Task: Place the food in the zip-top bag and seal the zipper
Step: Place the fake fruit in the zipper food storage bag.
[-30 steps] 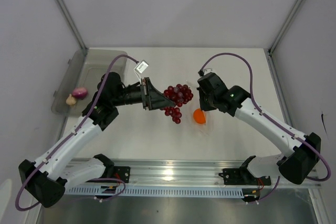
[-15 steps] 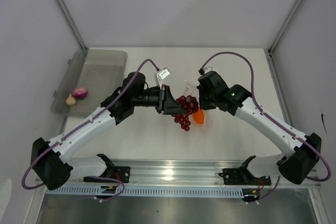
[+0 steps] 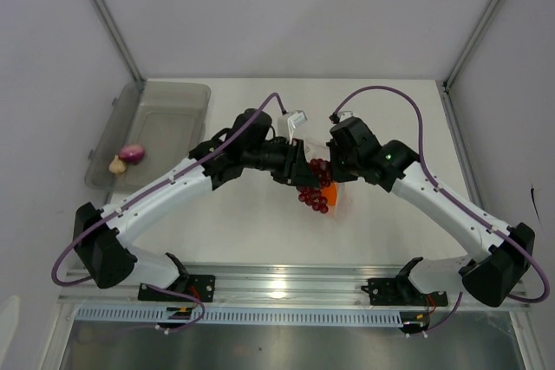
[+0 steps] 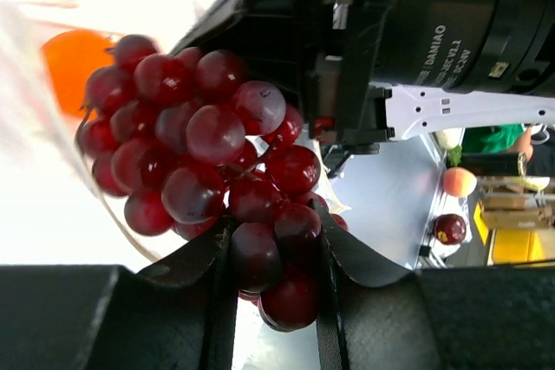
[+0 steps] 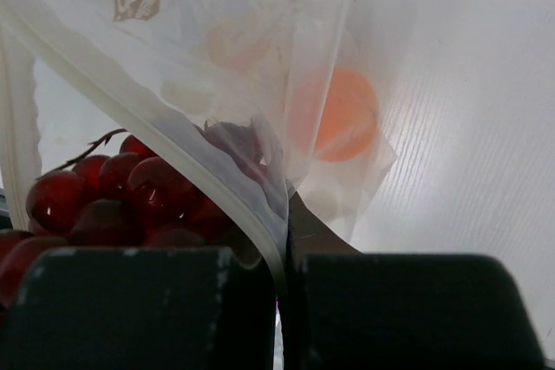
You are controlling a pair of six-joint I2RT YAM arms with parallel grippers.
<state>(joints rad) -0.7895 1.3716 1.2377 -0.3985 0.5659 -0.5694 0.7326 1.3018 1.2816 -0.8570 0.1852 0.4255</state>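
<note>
Centre frame: right gripper clenched on the mouth edge of the zip-top bag, holding it open. Left gripper grasps the berries at the mouth. Orange appears inside. Onion and garlic wait in the tub, upper left. Opening looks narrow; the cluster may snag the rim.

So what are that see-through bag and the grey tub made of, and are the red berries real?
The bag looks like thin clear plastic film: see-through, glossy and creased, with a thicker strip along its edge. The tub seems to be stiffer, greyish translucent plastic, rather matte. The berries are smooth and shiny; whether they are real or plastic, I can't tell.
</note>
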